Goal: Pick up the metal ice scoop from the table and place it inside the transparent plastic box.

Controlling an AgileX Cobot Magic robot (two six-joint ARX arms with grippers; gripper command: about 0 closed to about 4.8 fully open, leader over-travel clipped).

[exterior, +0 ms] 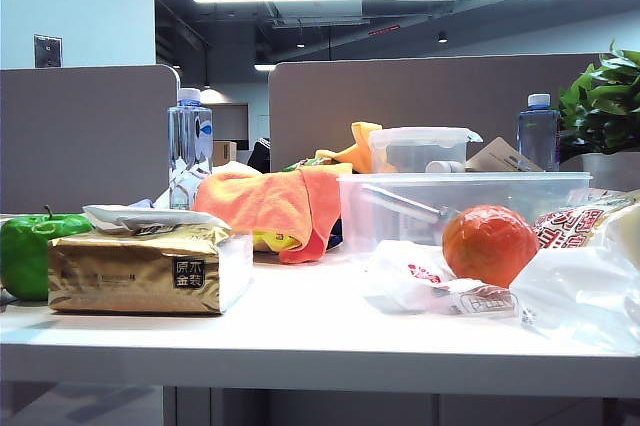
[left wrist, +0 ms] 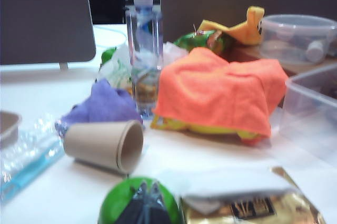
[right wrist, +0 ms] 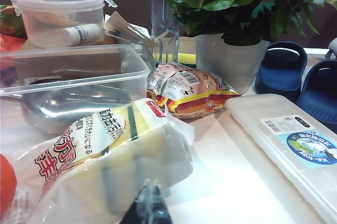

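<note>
The metal ice scoop (exterior: 400, 206) lies inside the transparent plastic box (exterior: 470, 180) at the back right of the white table (exterior: 300, 331). In the right wrist view its shiny bowl (right wrist: 68, 107) shows through the box wall (right wrist: 131, 84). My left gripper (left wrist: 148, 186) is shut with nothing in it; it hangs in front of a green pepper (left wrist: 118, 203), well away from the box (left wrist: 310, 108). My right gripper (right wrist: 150, 187) is shut and empty, close to a bagged sponge pack (right wrist: 105, 161) outside the box. Neither arm shows in the exterior view.
A gold tissue pack (exterior: 140, 271) and an orange cloth (exterior: 270, 201) lie left of the box, with a water bottle (exterior: 188, 146) behind. An orange fruit (exterior: 488, 244) and plastic bags stand in front of it. A paper cup (left wrist: 105, 145) lies on its side. A lidded container (right wrist: 58, 16), a potted plant (right wrist: 231, 3) and an ice tray (right wrist: 289, 140) stand nearby.
</note>
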